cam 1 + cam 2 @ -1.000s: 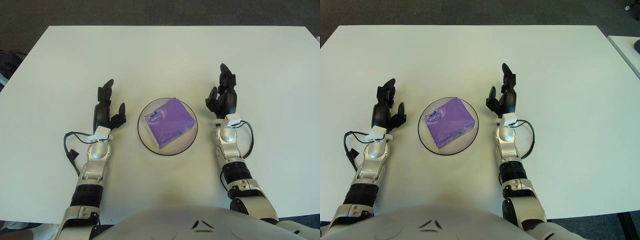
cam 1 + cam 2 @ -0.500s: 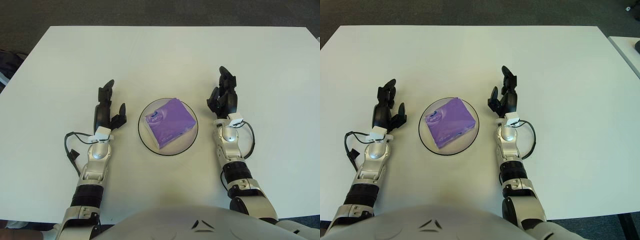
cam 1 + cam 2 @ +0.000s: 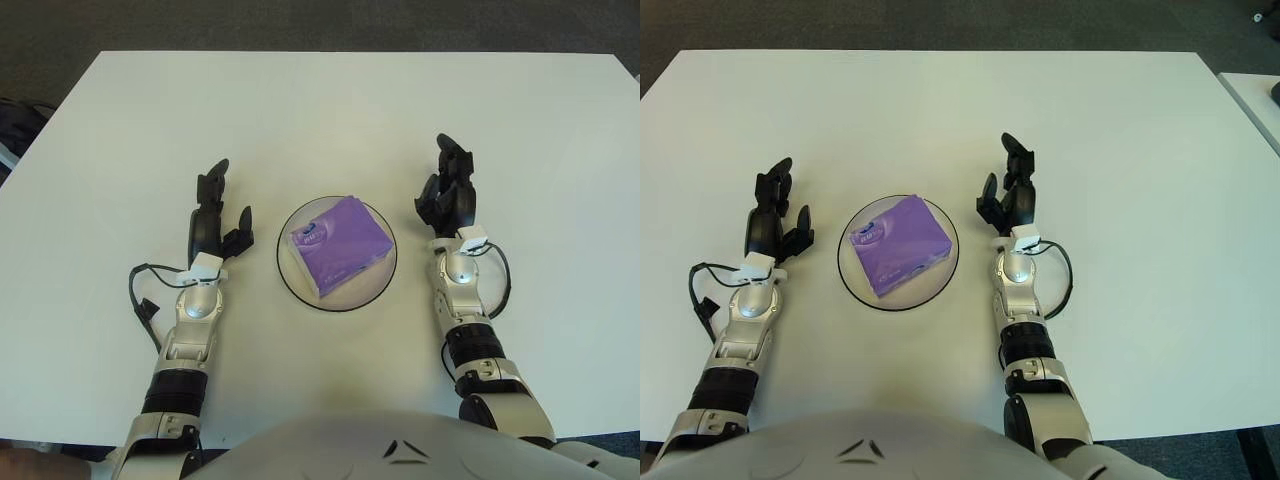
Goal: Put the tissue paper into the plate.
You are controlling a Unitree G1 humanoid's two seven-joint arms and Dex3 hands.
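The purple tissue pack (image 3: pixel 339 247) sits inside the plate (image 3: pixel 290 276), turned at a slant so one corner points toward 12 o'clock and overhangs nothing; it lies flat, within the dark rim. The plate rests on the white bench (image 3: pixel 330 110), roughly at its centre, between the two hands.

On the pack's top face, toward 10 o'clock, there is a small pale oval opening tab with a dark mark on it; any writing there is too small to read, and no brand name can be made out.

The left hand (image 3: pixel 214 212) is at 9 o'clock from the plate, near it but not touching, fingers loose and spread, gripping nothing. The right hand (image 3: pixel 447 193) is at 3 o'clock, just beside the rim and apart from it, fingers pointing toward 12 o'clock, relaxed, also holding nothing.

Both forearms lie along the bench, with a black cable (image 3: pixel 138 296) looping out beside the left wrist and another by the right wrist.
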